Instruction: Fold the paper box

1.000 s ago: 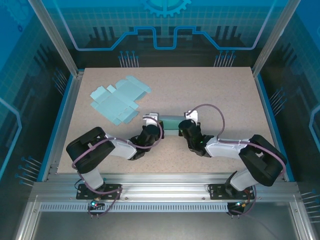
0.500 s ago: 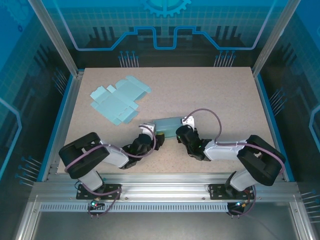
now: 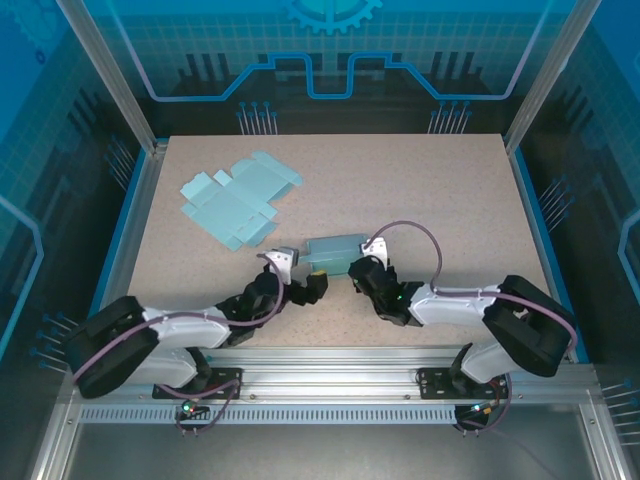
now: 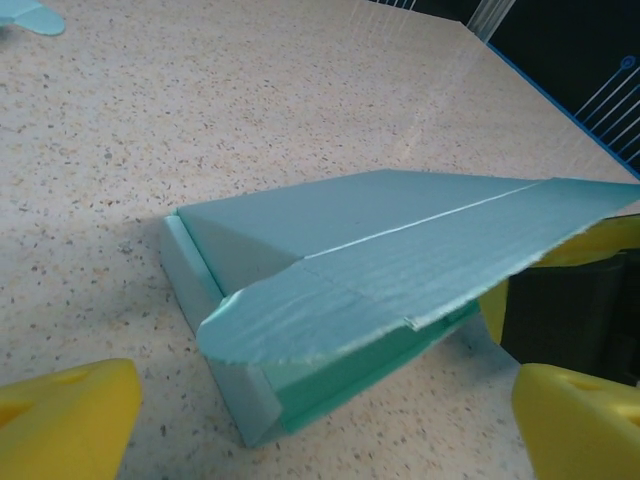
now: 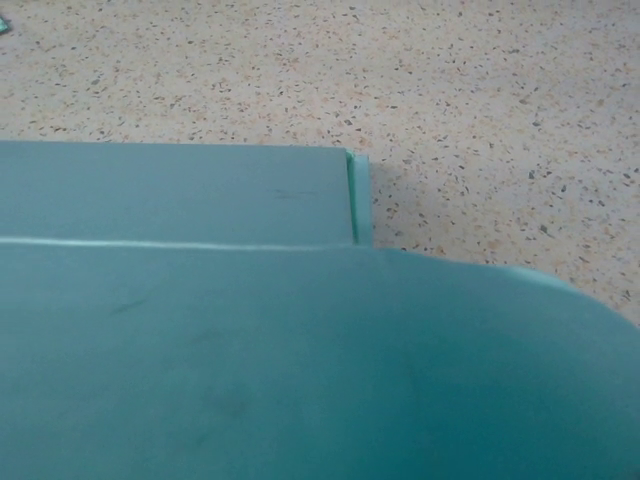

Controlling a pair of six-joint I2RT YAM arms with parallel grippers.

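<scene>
I have both arms lying low, reaching inward toward the folded paper box point(image 3: 335, 248). My left gripper point(image 3: 312, 282) sits at its near left corner, yellow fingers point(image 4: 60, 420) spread wide. My right gripper point(image 3: 357, 268) is pressed up against its near right edge; I can't make out the jaw spacing.

My left gripper point(image 3: 306, 283) lies just below the box point(image 3: 333, 247) at mid-frame, and my right gripper point(image 3: 358, 270) is at its lower right corner. A flat blank point(image 3: 240, 198) lies upper left on the table point(image 3: 420, 180).
</scene>
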